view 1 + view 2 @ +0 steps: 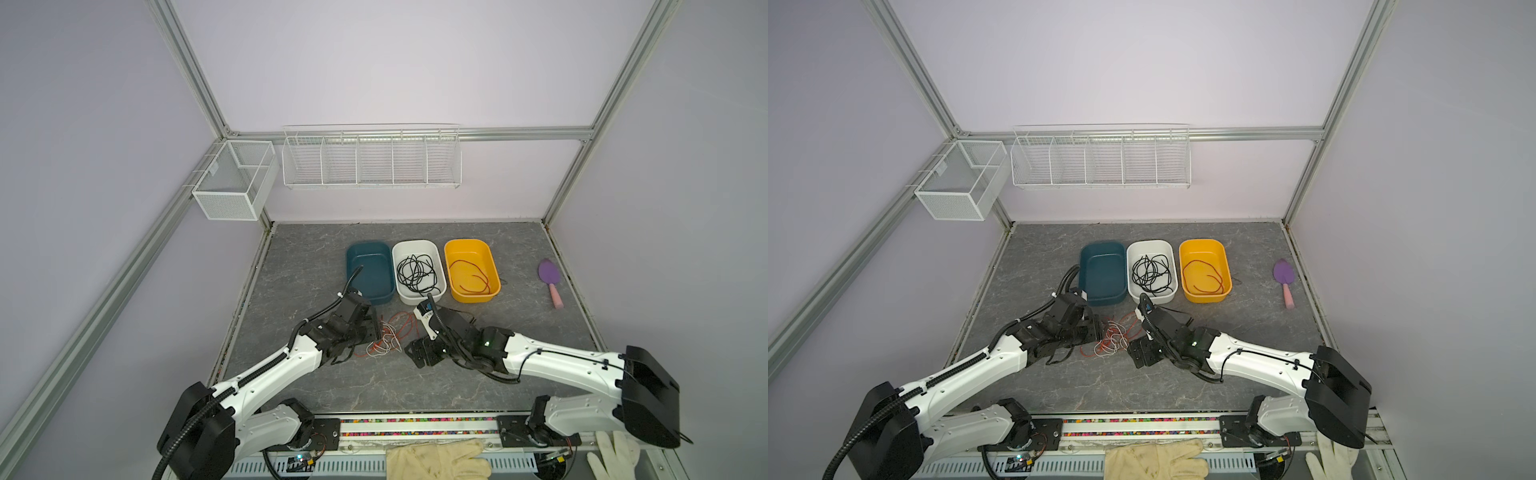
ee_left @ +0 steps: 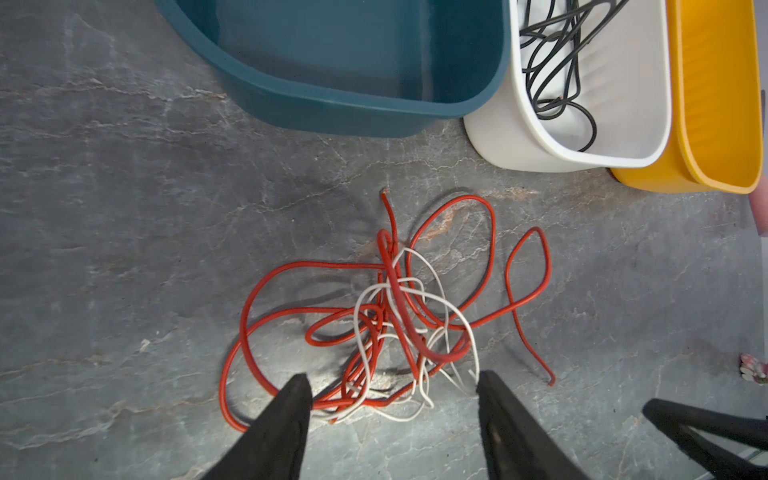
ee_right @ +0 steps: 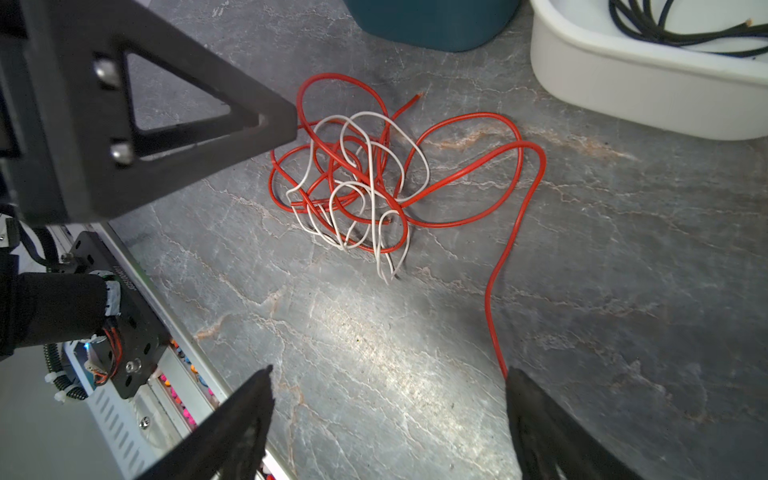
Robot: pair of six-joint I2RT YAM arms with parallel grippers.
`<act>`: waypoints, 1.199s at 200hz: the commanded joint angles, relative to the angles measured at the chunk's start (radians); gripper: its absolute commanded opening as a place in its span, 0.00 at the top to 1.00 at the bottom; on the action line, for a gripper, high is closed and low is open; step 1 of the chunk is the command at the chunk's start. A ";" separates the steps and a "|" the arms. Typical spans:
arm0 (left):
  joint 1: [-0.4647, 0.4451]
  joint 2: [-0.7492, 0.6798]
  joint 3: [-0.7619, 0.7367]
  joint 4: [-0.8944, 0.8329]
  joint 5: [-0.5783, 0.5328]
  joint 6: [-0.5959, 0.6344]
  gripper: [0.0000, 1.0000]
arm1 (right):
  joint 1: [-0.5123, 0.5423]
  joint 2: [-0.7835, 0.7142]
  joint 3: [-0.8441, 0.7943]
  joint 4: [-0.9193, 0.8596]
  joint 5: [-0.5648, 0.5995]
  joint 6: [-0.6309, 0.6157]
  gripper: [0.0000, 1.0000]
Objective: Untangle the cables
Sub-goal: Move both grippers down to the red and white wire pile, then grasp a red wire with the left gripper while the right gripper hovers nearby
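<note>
On the grey table [image 1: 374,386], before the teal bin [image 1: 370,247], red-and-white tangle of cables [image 2: 386,320]: light, limp, probably slippery. Left gripper [image 2: 392,399] part open astride its edge, gripping nothing; right gripper [image 3: 388,386] wide, empty. Best taken by a loose red end [image 2: 551,380].

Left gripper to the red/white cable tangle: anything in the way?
Nothing visible. The left gripper is open, and its jaws stand on either side of the near edge of the red and white tangle.

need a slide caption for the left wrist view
Left gripper open over tangled red-orange and white cables on the grey table, near the teal bin, white bin and yellow bin.
</note>
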 commanded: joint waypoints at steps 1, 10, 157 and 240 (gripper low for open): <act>-0.002 0.033 0.042 0.044 -0.002 -0.015 0.42 | 0.018 0.001 -0.010 0.009 0.041 0.012 0.12; -0.003 0.052 0.047 0.048 0.003 -0.014 0.45 | 0.025 -0.002 -0.011 0.008 0.051 0.012 0.12; -0.002 0.245 0.169 -0.012 0.065 0.013 0.99 | 0.067 -0.122 -0.092 0.061 0.069 0.026 0.12; -0.012 0.066 0.175 -0.052 0.124 -0.043 1.00 | 0.068 -0.163 -0.164 0.222 -0.046 0.091 0.11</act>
